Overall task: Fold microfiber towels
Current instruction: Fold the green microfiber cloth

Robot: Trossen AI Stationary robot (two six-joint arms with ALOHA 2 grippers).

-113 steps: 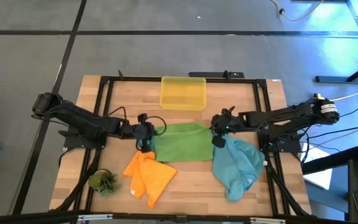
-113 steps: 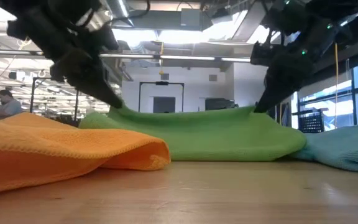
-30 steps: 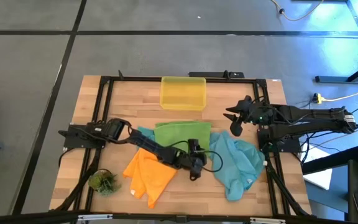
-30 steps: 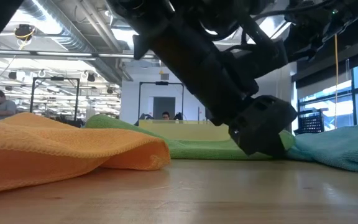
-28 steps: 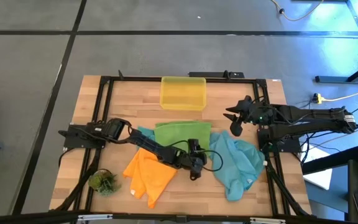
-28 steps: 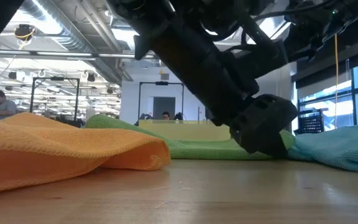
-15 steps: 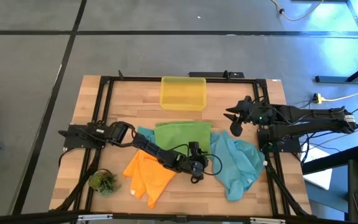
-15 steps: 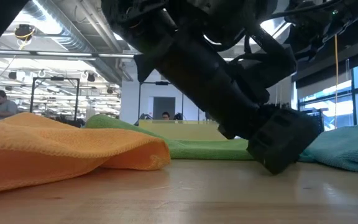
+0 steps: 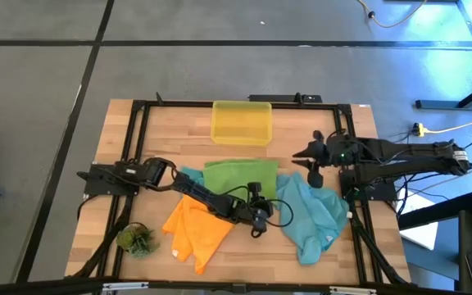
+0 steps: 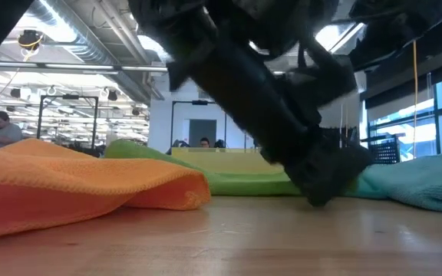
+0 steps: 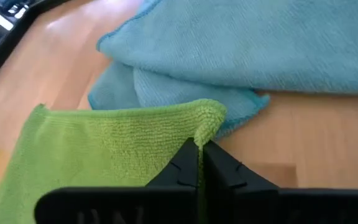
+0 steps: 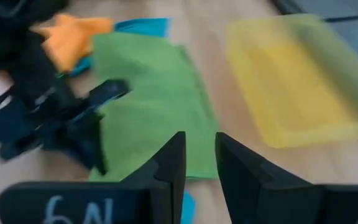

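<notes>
The green microfiber towel is a plain leaf green. Beside it, the orange towel is bright and unpatterned, and the towels on its other side are pale teal-blue. Beyond it stands a translucent yellow bin. The table is light striped wood.

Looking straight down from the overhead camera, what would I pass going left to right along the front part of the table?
Small green plant tuft → orange towel → left gripper, pinching the green towel's corner → teal-blue towel.
</notes>
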